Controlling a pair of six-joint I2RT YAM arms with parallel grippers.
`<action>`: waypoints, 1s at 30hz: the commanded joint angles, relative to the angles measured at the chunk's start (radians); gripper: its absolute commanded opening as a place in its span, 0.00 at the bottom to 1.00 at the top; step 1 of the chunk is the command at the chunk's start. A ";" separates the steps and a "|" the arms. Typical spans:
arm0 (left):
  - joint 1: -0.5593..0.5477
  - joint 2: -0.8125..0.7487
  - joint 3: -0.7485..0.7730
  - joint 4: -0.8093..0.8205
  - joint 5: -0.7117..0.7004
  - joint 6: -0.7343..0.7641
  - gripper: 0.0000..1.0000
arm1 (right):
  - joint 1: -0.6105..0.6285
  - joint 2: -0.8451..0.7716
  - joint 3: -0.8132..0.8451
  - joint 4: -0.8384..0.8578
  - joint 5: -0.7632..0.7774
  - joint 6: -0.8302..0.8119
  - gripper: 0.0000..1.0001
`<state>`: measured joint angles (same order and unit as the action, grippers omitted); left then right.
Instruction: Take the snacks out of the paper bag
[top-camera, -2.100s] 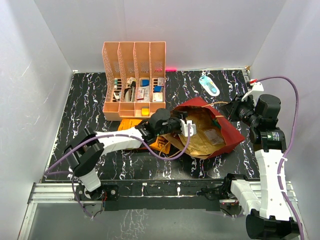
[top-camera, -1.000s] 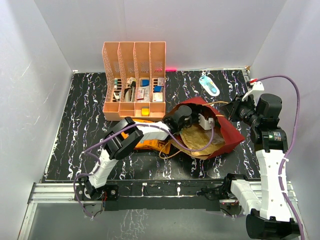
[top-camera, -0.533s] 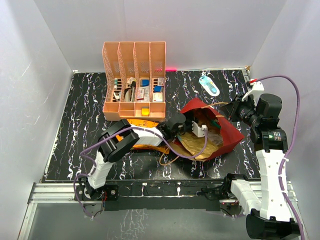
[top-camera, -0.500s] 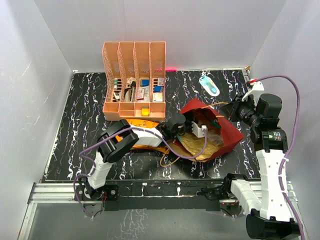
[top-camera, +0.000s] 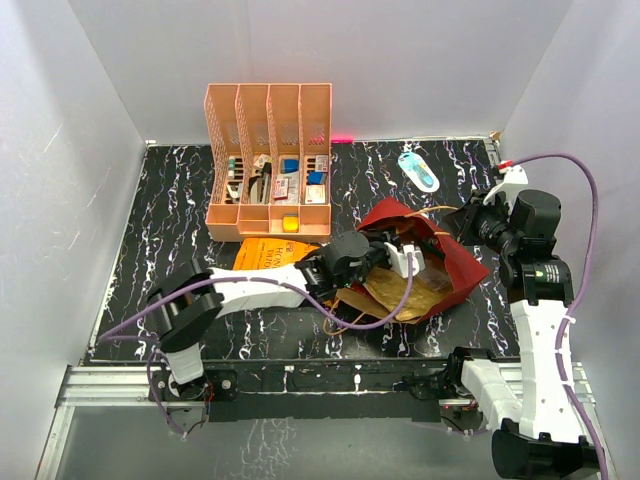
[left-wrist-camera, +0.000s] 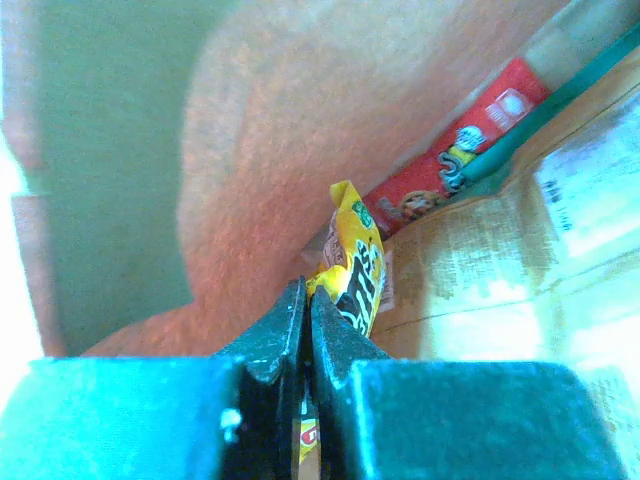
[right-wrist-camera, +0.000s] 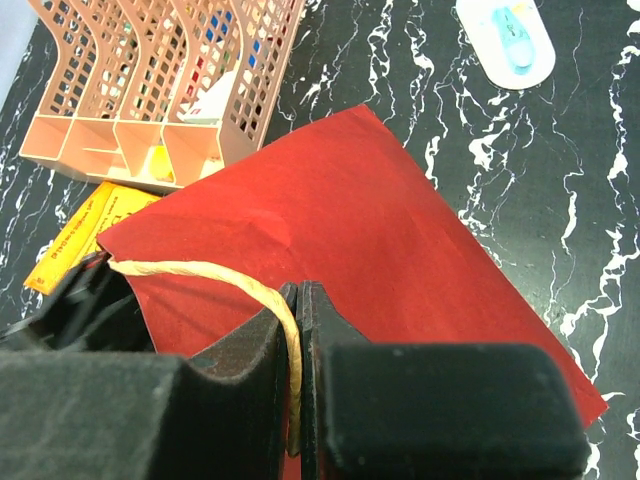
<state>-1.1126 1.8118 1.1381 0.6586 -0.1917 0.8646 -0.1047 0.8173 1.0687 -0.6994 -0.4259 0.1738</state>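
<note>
The paper bag (top-camera: 455, 262), dark red outside and brown inside, lies on its side with its mouth toward the left. My left gripper (left-wrist-camera: 307, 295) is inside the bag, shut on the corner of a yellow snack packet (left-wrist-camera: 356, 262). A red snack packet (left-wrist-camera: 452, 168) lies deeper in, against the bag's wall. A flat orange packet (top-camera: 266, 252) rests on the table left of the bag. My right gripper (right-wrist-camera: 298, 292) is shut on the bag's pale loop handle (right-wrist-camera: 222, 276) above the bag's red side (right-wrist-camera: 340, 215), at the bag's upper right (top-camera: 466, 218).
A peach slotted organiser (top-camera: 268, 160) stands at the back left, its front close to the orange packet. A light-blue-and-white oval packet (top-camera: 418, 170) lies at the back right. White walls enclose the black marbled table (top-camera: 170, 210).
My left gripper has shut on the yellow packet inside the bag and risen a little. The right gripper still holds the handle in place.
</note>
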 joint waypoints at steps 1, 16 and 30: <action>-0.025 -0.197 -0.020 -0.216 -0.006 -0.205 0.00 | 0.001 -0.007 -0.011 0.063 0.037 -0.018 0.07; 0.017 -0.888 -0.123 -0.938 -0.039 -0.951 0.00 | 0.000 -0.075 -0.121 0.105 0.115 -0.045 0.08; 0.653 -0.673 -0.144 -0.990 0.635 -1.268 0.00 | 0.003 -0.181 -0.186 0.179 0.145 -0.044 0.08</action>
<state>-0.5636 1.0893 1.0149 -0.3782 0.1589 -0.2905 -0.1047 0.6708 0.9024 -0.5945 -0.3119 0.1543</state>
